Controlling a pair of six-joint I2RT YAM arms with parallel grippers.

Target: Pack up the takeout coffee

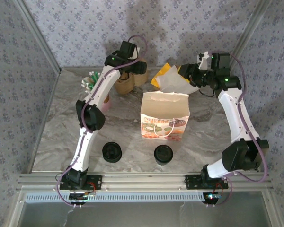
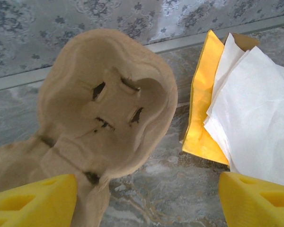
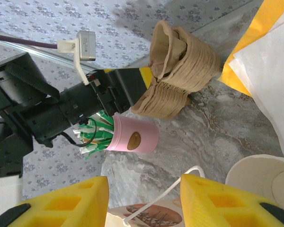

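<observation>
Bag [image 1: 164, 116] stands open at table centre. Behind it, to the left, a stack of pulp carriers [image 2: 109, 104] lies just ahead of my left gripper [image 2: 146, 201]. Its fingers are wide apart, with the stack beside the left one. White and yellow napkins [image 1: 173, 79] lie right of the carriers, near my right gripper [image 3: 144, 203], which is spread and holds nothing. Pink holder [image 3: 132, 137] of sticks stands left of the carriers. Coffee [image 1: 163, 154] stands in front of the bag, with lids [image 1: 112, 152] to its left. The table [image 1: 61, 132] is grey marble and the walls [image 1: 75, 28] are floral-papered.
</observation>
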